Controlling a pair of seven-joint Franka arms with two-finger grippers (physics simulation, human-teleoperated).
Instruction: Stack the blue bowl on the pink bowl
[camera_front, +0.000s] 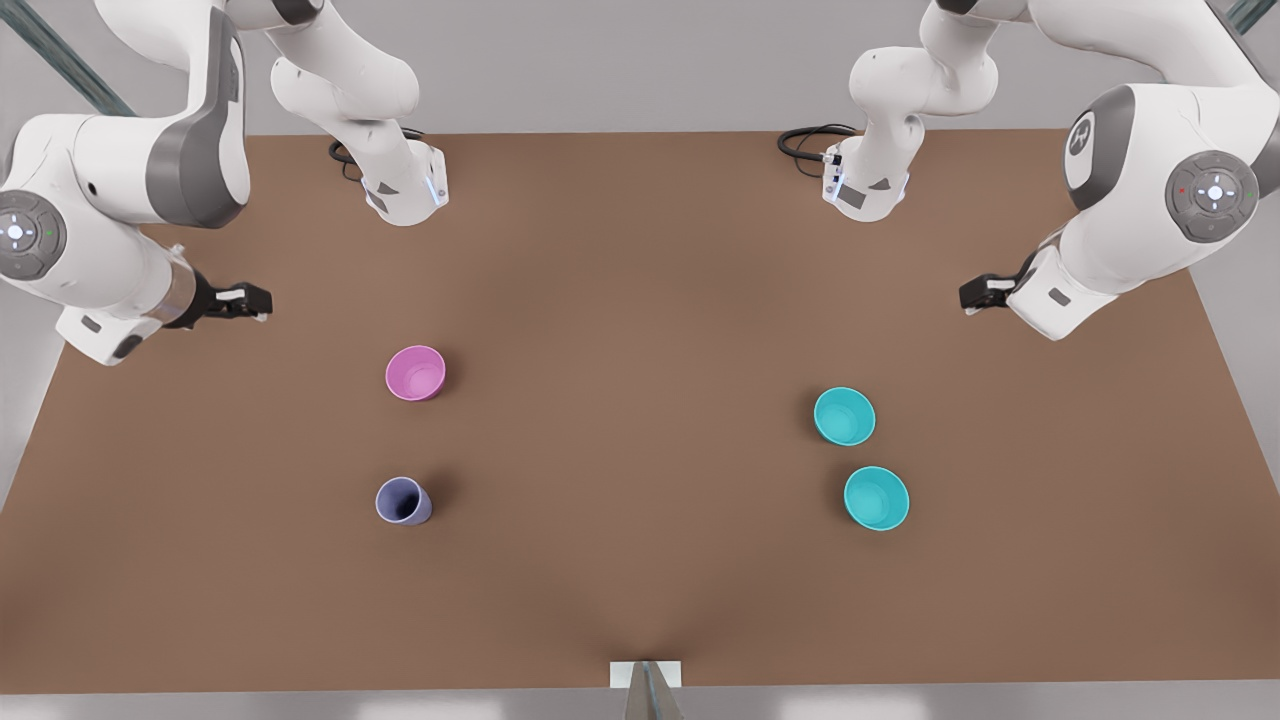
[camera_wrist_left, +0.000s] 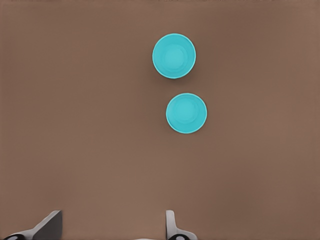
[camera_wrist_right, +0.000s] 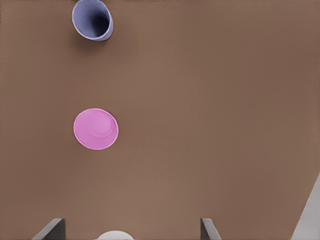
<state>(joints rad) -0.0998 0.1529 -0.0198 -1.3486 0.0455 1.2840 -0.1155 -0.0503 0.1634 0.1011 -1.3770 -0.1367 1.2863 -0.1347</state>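
Pincers, left (camera_front: 965, 296) and right (camera_front: 262, 300), both spread open, high above table (camera_front: 640, 300).

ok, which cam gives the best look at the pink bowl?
Right wrist view: the pink bowl sits large, seen from straight above, whole rim and inside visible. The front view also shows it, smaller, behind the lavender cup. The left wrist view looks at the two teal bowls instead.

The brown table (camera_front: 640, 300) carries the pink bowl (camera_front: 415, 373), lavender cup (camera_front: 403, 501) and two teal bowls (camera_front: 844, 416).
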